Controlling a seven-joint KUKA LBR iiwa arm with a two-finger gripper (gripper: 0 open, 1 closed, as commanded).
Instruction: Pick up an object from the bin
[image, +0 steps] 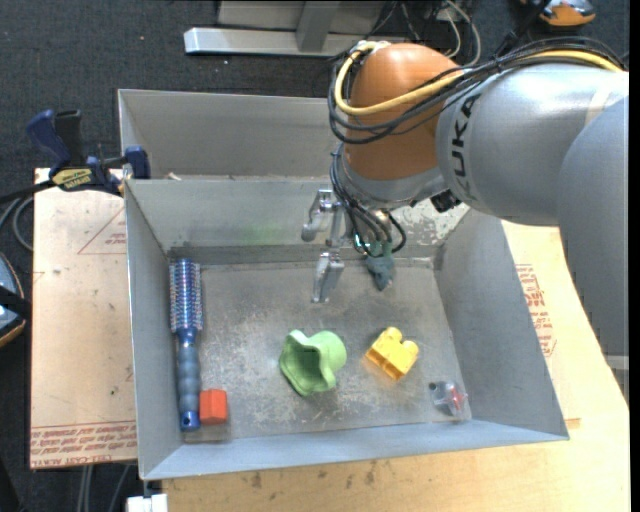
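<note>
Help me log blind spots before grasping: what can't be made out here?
Camera view:
- Small clear item with red, near-right corner: too small to identify.
- Bin's far wall, right part: hidden by the arm's orange wrist.
- Green thing: underside hidden; kind unclear.

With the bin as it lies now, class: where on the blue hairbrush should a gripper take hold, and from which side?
Probably the slim handle of the blue hairbrush, from straight above, closing across its width. It lies flat along the bin's left wall; the bristled head is bulkier, and an orange block crowds the handle's near end, so grip mid-handle.
</note>
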